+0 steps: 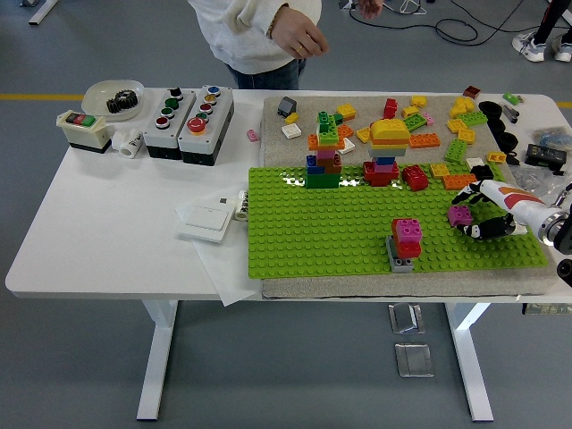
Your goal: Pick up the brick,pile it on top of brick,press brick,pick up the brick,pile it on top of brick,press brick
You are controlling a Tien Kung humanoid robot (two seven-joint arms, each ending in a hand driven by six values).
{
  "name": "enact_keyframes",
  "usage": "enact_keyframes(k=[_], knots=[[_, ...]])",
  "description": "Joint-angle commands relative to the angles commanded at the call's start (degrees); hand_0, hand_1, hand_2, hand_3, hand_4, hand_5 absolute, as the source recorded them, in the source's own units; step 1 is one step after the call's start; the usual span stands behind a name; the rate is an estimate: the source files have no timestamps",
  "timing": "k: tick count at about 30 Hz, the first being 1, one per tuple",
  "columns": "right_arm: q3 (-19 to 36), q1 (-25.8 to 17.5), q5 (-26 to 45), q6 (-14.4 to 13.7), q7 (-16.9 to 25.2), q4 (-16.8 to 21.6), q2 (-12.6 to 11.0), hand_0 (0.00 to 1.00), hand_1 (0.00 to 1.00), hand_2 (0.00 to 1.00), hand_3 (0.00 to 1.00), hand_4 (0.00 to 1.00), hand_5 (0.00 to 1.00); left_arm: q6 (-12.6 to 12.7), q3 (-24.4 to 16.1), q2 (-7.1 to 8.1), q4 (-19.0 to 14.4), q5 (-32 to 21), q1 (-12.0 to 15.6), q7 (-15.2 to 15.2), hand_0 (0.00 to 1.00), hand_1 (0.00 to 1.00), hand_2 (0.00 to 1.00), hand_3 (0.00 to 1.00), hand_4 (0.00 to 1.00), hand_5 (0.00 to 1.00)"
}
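A small magenta brick (459, 214) lies on the green baseplate (322, 232) near its right edge. My right hand (474, 211) reaches in from the right, its fingers (479, 231) spread, with the thumb below the brick and the others above it. The brick still rests on the plate, and I cannot tell whether they touch it. A short stack (406, 241) stands left of it, a red and pink brick on a grey one. My left arm is out of view.
Taller brick towers (323, 161) (388, 152) stand along the baseplate's far edge, with several loose bricks (465, 125) behind them. Button boxes (189, 121), a bowl (112, 94) and a white switch (207, 219) sit at the left. A person (268, 36) stands at the far side.
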Motion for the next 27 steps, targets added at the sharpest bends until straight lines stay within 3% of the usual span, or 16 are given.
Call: enact_keyframes(k=[17,18,27], knots=[[-0.4,-0.4,-1.6,-1.6,0.3,-1.0,0.6,0.680,0.664,0.637,0.560,0.632,0.260,0.0,0.9,-0.11,0.0,-0.8,0.0,-0.2,0.800,0.703,0.594,0.533,0.526,0.509],[-0.4,-0.4,-1.7,-1.8,0.3,-0.9,0.6,0.644,0.622,0.618,0.524,0.623,0.382,0.0,0.9,-0.12,0.0,-0.8,0.0,-0.2,0.798,0.708,0.593,0.534,0.526,0.509],[-0.4,-0.6,-2.6,-3.1,0.8,-0.9,0.3,0.593,0.590,0.598,0.510,0.608,0.409,0.0,1.2,-0.11,0.0,-1.1,-0.1,-0.3,0.799,0.712,0.595,0.533,0.526,0.509]])
